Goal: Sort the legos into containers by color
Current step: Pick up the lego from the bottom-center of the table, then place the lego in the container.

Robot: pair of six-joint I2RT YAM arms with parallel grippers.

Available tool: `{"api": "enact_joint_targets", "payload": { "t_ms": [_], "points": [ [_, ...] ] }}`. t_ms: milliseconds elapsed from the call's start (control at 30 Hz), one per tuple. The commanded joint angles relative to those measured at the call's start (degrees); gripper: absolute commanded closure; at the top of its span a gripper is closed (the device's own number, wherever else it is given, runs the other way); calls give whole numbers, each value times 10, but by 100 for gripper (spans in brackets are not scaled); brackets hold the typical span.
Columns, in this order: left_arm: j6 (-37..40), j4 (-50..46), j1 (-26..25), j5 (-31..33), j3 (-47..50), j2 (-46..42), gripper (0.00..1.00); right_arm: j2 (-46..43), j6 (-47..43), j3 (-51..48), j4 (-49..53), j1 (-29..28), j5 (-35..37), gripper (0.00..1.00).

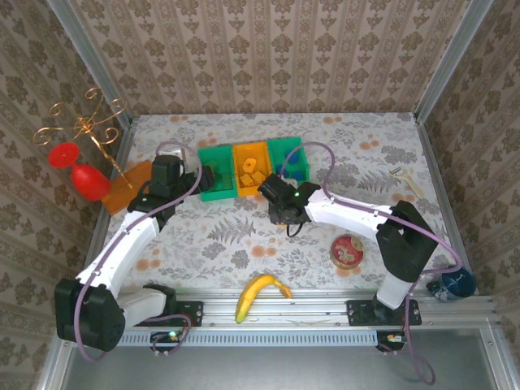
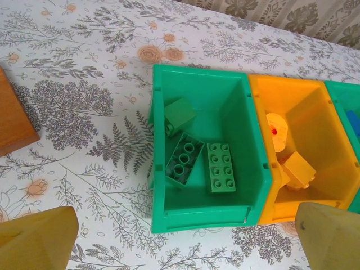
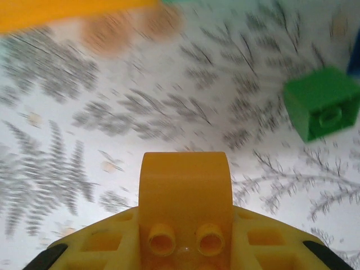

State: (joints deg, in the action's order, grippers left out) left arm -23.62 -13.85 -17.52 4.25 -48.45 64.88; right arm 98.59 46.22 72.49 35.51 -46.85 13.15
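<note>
The right gripper (image 1: 284,213) is squeezed tight on an orange-yellow block (image 3: 184,188). A green block (image 3: 322,101) lies on the table (image 3: 169,112) ahead of it, off to its right. The left gripper (image 2: 185,239) is wide open and holds nothing. Just ahead of it sits a green bin (image 2: 159,169) with three green blocks (image 2: 219,166) inside.

The bins (image 2: 202,220) stand open-topped in a row mid-worktop. The left gripper (image 1: 208,177) hangs spread at their left end, and the right arm (image 1: 341,213) lies across their near side. Bare worktop (image 1: 219,236) stretches from there to the banana (image 1: 260,294). A tin (image 1: 348,251) sits just beside the right arm, and a board (image 1: 130,188) lies far left.
</note>
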Motion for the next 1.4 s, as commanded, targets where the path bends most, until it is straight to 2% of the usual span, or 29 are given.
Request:
{"api": "enact_joint_targets", "payload": {
  "t_ms": [0,333,867,1100,1367],
  "points": [
    [-5,-1,4,-2,2,-6,0,21,-60,62,15,5,27,80],
    [-2,-7,5,-7,2,-6,0,132,-157,252,20,36,32,79],
    [3,-13,7,-9,-1,-12,0,280,-212,409,-2,97,1,78],
    [6,-18,8,-8,-3,-13,0,319,-225,460,13,106,0,69],
    [8,-19,10,-9,-9,-11,0,326,-231,484,28,111,1,51]
  ]
}}
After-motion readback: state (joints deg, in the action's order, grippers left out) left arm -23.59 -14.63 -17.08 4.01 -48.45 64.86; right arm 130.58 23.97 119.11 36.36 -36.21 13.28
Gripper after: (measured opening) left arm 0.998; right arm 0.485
